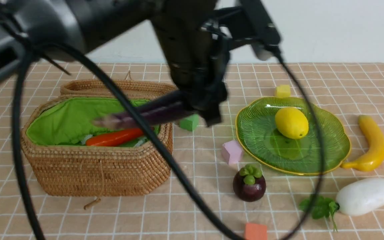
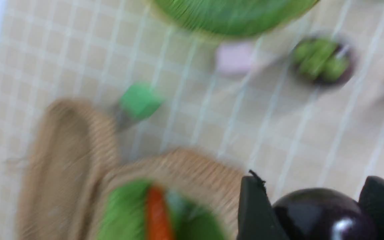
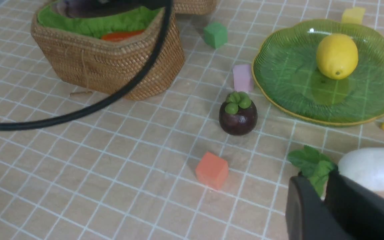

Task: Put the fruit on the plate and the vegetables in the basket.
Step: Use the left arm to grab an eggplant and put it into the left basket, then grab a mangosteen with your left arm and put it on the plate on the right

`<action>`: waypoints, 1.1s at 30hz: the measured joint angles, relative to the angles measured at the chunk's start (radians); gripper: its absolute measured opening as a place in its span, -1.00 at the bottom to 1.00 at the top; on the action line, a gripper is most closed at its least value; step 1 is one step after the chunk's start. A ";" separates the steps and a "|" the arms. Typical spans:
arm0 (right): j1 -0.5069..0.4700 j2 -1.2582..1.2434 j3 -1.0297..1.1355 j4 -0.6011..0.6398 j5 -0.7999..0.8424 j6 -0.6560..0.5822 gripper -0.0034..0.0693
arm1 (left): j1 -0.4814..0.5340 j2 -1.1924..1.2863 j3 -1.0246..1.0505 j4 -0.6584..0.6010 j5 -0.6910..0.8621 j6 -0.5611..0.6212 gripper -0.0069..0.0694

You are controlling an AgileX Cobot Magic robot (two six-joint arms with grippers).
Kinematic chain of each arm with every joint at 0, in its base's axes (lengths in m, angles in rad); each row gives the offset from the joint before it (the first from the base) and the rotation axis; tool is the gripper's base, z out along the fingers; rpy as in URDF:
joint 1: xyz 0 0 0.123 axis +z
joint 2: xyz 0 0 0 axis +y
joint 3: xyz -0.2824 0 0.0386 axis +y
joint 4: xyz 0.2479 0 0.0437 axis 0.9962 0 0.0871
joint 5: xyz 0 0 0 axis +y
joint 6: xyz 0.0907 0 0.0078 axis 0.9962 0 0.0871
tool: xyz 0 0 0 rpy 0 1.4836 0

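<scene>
In the front view we see the left gripper clamped on one end of the eggplant, which juts sideways from the jaws over the open mouth of the basket. Beneath that load the carrot lies on the basket's green lining, and the lid is folded back behind. A green cube sits just beside the jaws. To the jaws' right, the plate holds only the lemon. The banana lies just beside the plate's rim, on the side away from the jaws. The mangosteen and radish rest on the checked tablecloth, well apart from the jaws.

The left wrist view is blurred, yet it shows us the grip itself most closely. Two black fingers press on either side of the eggplant's glossy rounded end. The basket's rim and the carrot lie just beside the jaws. The green cube, a pink cube, the mangosteen and the plate's edge lie farther ahead.

Only the right wrist view shows us the right gripper. Its jaws are drawn together with barely a slit between them, gripping nothing. The radish lies just ahead of them, its leaves nearest the fingertips. The orange cube shows whole here, while only the banana's tip shows. From this side too the carrot lies inside the basket, and the lemon sits alone on the plate.
</scene>
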 joint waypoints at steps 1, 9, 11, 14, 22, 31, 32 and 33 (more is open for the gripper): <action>0.000 0.000 0.000 0.025 -0.014 -0.005 -0.55 | 0.066 -0.011 0.035 0.011 0.000 0.123 0.17; 0.000 0.000 0.000 0.094 -0.022 -0.027 -0.55 | 0.301 0.045 0.149 -0.009 -0.082 0.362 0.18; 0.000 0.000 0.000 0.095 -0.021 -0.028 -0.55 | 0.320 0.054 0.171 -0.015 -0.133 0.364 0.26; 0.000 0.000 0.000 0.095 -0.021 -0.028 -0.54 | 0.330 0.062 0.195 -0.021 -0.201 0.366 0.57; 0.000 0.000 -0.039 0.056 -0.006 -0.028 -0.52 | 0.297 0.025 0.203 -0.280 -0.200 0.191 0.71; 0.000 0.000 -0.080 0.034 0.123 -0.010 -0.50 | 0.015 0.116 0.202 -0.406 -0.258 -0.031 -0.11; 0.000 0.000 -0.080 0.034 0.126 -0.010 -0.50 | 0.011 0.122 0.202 -0.403 -0.258 -0.035 -0.11; 0.000 0.000 -0.080 0.034 0.150 -0.009 -0.49 | -0.017 0.171 0.202 -0.372 -0.285 -0.050 -0.02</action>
